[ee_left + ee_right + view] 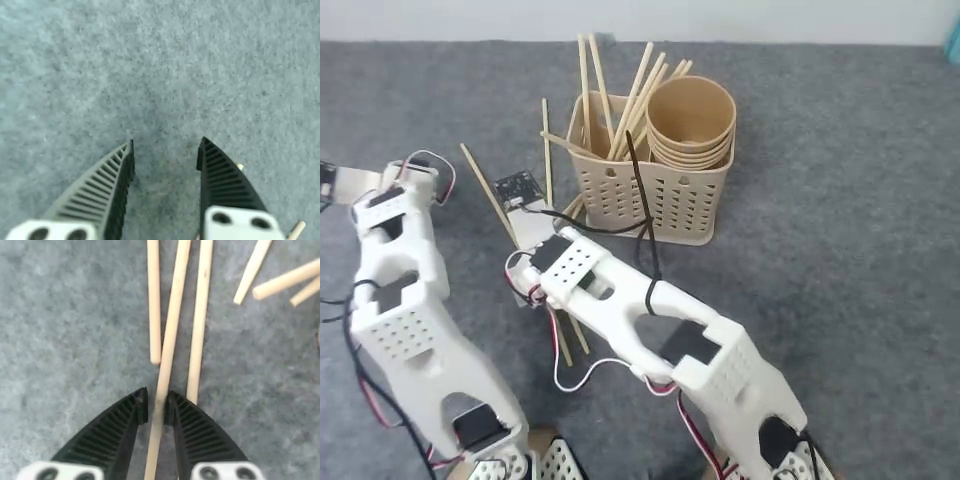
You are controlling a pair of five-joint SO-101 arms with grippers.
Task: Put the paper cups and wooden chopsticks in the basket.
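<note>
The basket (pixel 650 195) stands near the tabletop's (pixel 840 200) far edge, holding stacked cups (pixel 691 120) and several chopsticks. The left gripper (pixel 167 142) gapes over bare tabletop. The right gripper (pixel 156 407) is closing on a chopstick (pixel 172 330) lying before the basket. It is light, stiff and smooth, and will likely pivot unless held mid-length.

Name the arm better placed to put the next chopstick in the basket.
Right: the right end effector has a chopstick between its jaws, while the left end effector sits open over bare carpet.

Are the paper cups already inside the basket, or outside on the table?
Inside. The high view shows the paper cups stacked upright in the basket, beside chopsticks.
</note>
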